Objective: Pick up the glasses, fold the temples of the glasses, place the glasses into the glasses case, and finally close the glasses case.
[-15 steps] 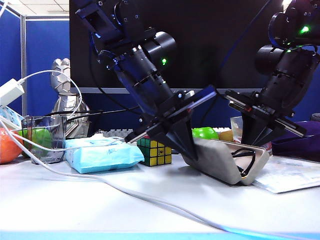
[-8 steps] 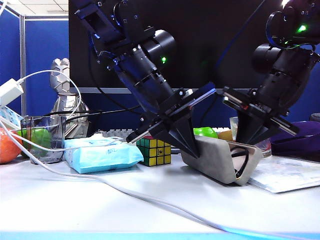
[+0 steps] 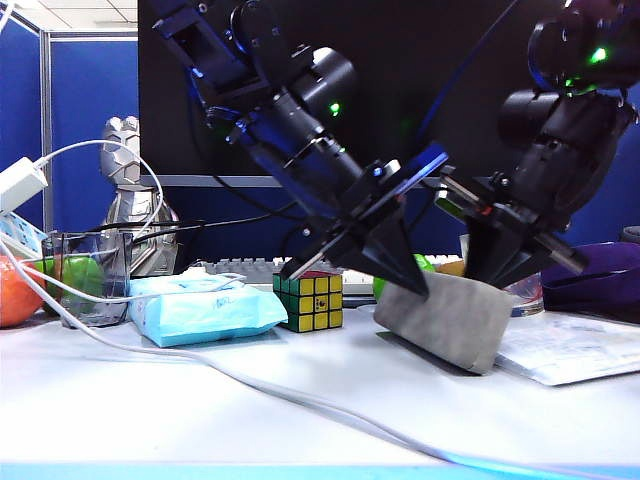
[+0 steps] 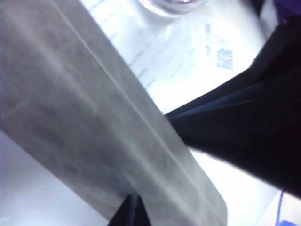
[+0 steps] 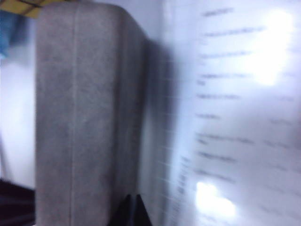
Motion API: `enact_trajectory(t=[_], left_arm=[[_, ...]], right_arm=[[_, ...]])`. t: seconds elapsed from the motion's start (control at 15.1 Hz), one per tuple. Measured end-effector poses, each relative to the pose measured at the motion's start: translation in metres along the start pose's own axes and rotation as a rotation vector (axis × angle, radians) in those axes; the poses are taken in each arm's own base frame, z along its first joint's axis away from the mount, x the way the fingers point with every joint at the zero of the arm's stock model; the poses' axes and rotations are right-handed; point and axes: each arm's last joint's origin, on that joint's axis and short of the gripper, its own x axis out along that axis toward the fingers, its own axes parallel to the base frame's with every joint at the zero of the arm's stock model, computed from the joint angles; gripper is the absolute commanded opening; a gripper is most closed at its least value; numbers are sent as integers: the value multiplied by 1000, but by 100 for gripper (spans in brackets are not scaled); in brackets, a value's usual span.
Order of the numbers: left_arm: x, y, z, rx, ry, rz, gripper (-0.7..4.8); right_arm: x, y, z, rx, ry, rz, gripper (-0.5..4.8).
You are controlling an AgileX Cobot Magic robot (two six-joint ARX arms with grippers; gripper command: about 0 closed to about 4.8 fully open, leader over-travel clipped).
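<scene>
Both arms angled down steeply onto the glasses case (image 3: 445, 320), which sat shut and tilted just right of the Rubik's cube (image 3: 310, 301). Left gripper (image 3: 412, 283), jaws together, pressed the case's near-cube end. Right gripper (image 3: 490, 278), jaws together too, met its far end beside a printed sheet (image 3: 570, 352).

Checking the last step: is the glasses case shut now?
Shut. The glasses case shows only grey outside, no gap or lining, and sits tilted on the table, with the shut left gripper and right gripper at it.
</scene>
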Motion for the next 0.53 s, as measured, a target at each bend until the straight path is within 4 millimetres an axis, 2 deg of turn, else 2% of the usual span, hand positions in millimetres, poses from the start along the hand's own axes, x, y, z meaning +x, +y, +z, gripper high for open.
enact_trajectory(t=[0.07, 0.13, 0.2, 0.33, 0.53], left_arm=[[-1, -3, 0, 5, -10, 13, -6], [-10, -8, 3, 25, -43, 26, -6], [-17, -12, 5, 43, -64, 29, -6], [-30, -20, 8, 66, -100, 37, -6], [-62, -32, 7, 77, -159, 136, -6]], right_arm=[[-6, 3, -1, -10, -10, -58, -5], [-25, 10, 1, -40, -72, -191, -5], [-32, 13, 2, -52, -106, -227, -5], [-40, 18, 2, -71, -140, -205, -5], [-38, 20, 2, -76, -133, -126, -5]])
